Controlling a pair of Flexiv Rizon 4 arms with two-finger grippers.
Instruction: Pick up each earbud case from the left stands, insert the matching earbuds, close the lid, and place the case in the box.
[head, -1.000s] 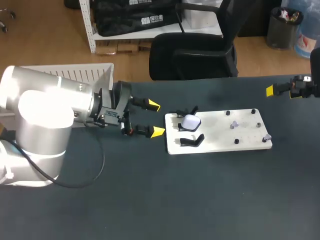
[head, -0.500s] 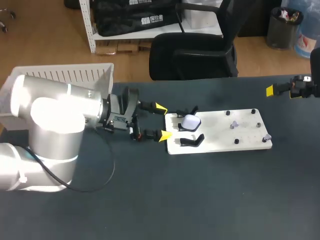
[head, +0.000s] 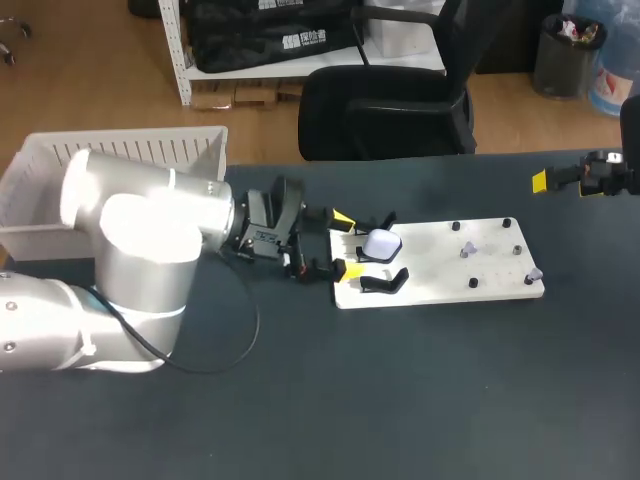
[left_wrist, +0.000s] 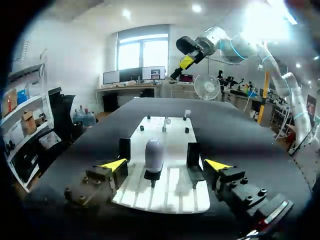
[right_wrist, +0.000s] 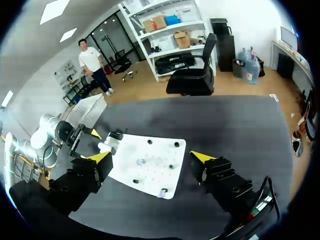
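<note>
The left tool (head: 341, 244), released and empty, has advanced to the white board (head: 440, 285), its fingers now lined up to grasp the earbud case (head: 381, 243).

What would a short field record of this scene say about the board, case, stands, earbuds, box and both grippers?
board: white board on the dark table
case: one pale earbud case on a black stand at the board's left end
empty stands: one on each side of it
earbuds: two small pale pieces on the board's right half
box: white, slatted, far left
left gripper: open, at the board's left edge, case ahead, untouched
right gripper: open, empty, far right
</note>
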